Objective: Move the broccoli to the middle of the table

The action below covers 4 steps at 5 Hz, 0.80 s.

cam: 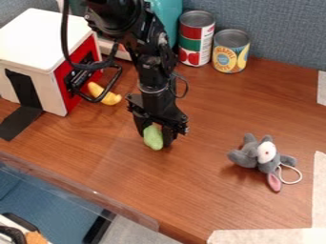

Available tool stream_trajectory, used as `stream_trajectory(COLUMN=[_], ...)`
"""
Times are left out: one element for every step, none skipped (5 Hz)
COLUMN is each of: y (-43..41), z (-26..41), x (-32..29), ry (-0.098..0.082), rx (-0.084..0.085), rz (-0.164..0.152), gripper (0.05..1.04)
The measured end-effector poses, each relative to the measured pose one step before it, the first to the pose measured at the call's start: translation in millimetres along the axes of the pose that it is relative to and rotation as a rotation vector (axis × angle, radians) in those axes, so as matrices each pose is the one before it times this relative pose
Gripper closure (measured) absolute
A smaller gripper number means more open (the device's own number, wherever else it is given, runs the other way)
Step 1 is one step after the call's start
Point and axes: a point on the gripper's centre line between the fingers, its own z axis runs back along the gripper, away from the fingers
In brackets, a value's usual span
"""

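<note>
Wood-grained table [127,181], brown, a blue-grey fabric partition [280,24] rising behind it. We take the broccoli as the hub of our dial, 12 at the top of the view. Pale tape [315,190] marks the table at 4 to 5 o'clock. At 8, beyond the near edge, we see blue fabric [57,195] lower down.

Around the dial: a turquoise object [168,16] at 12, partly behind the arm; a red-and-green-labelled can [195,40] between 12 and 1; a shorter yellow-labelled can [230,53] at 1, near it; a grey plush mouse [251,156] between 3 and 4; a white box with a red front [38,50] at 10 to 11; a yellow curved piece [109,98] at 11, near the box.

The black hand [155,139] hangs downward, fingers partly apart, one on each side of the green broccoli [153,137], gripping it. We note the broccoli's lower end protruding below the grip, over the table's middle stretch; whether it touches the wood, we cannot tell.
</note>
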Motion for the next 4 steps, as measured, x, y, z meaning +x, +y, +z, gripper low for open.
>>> stream_trajectory(y=[2.33, 1.7, -1.57, -6.77], z=[-0.04, 17.43, 30.22, 20.93], x=[-6.49, -1.31, 9.4, 20.32], ry=[0.0328, -0.0015, -0.0263, -0.0246], rx=[-0.0247, -0.0069, -0.0096, 0.0114], rz=[0.0558, 0.0174, -0.0055, 0.0183], gripper=[0.095, 0.08, 0.083, 0.083])
